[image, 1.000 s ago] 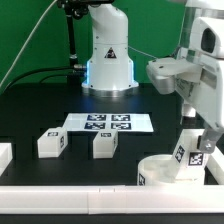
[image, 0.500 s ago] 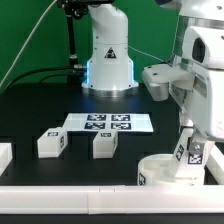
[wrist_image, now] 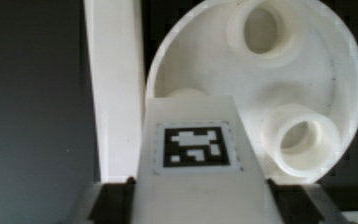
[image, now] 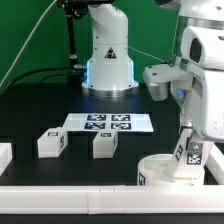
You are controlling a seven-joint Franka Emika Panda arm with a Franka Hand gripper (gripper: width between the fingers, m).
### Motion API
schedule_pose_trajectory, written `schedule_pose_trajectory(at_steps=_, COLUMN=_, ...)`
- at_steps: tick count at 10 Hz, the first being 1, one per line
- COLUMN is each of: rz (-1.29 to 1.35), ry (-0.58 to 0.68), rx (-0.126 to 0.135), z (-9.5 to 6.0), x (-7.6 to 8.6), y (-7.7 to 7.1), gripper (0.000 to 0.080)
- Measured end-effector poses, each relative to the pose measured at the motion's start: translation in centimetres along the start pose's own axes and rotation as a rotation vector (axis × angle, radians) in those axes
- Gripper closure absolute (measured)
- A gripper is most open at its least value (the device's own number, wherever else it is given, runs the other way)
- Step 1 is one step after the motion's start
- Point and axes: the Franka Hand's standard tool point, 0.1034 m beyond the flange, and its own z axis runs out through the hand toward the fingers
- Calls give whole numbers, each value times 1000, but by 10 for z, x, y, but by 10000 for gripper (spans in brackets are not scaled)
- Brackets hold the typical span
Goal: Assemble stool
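The round white seat [image: 158, 171] lies at the front right of the table, sockets up. My gripper [image: 190, 134] is shut on a white tagged leg [image: 192, 152] and holds it upright, its lower end at the seat's right side. In the wrist view the leg [wrist_image: 201, 150] runs out from between my fingers [wrist_image: 108, 200] over the seat [wrist_image: 247, 75], to the left of two open sockets [wrist_image: 309, 140]. Whether the leg's end sits in a socket is hidden. Two more tagged legs [image: 52, 143] [image: 103, 144] lie loose at the left centre.
The marker board [image: 105, 123] lies flat behind the loose legs. A white border wall [image: 70, 196] runs along the table's front, right next to the seat; it also shows in the wrist view [wrist_image: 114, 80]. A white border block [image: 4, 155] stands at the left edge.
The arm's upper part has shifted a little to the exterior view's left, with the leg still gripped over the seat. The seat and the loose legs have not moved.
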Motion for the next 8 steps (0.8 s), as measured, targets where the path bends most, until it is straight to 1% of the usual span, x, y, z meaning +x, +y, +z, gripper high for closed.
schedule_pose_trajectory(at_steps=1, rz=144, ry=-5, rx=7, z=0, x=4, y=1, gripper=463)
schedule_pose_trajectory(at_steps=2, rz=267, ry=-5, rx=9, z=-1, x=7, y=1, gripper=462)
schedule_pose_trajectory(at_steps=4, rz=455, ry=-5, rx=18, z=-1, x=9, y=2, gripper=462)
schedule_pose_trajectory(at_steps=5, rz=623, ry=14, rx=39, z=-1, x=10, y=2, gripper=462)
schedule_pose_trajectory(at_steps=6, rz=807, ry=40, rx=83, z=0, x=9, y=0, gripper=462)
schedule_pose_trajectory(at_steps=7, rz=831, ry=38, rx=82, z=0, x=9, y=1, gripper=462)
schedule_pose_trajectory(at_steps=8, rz=939, ry=36, rx=87, z=0, x=10, y=0, gripper=462)
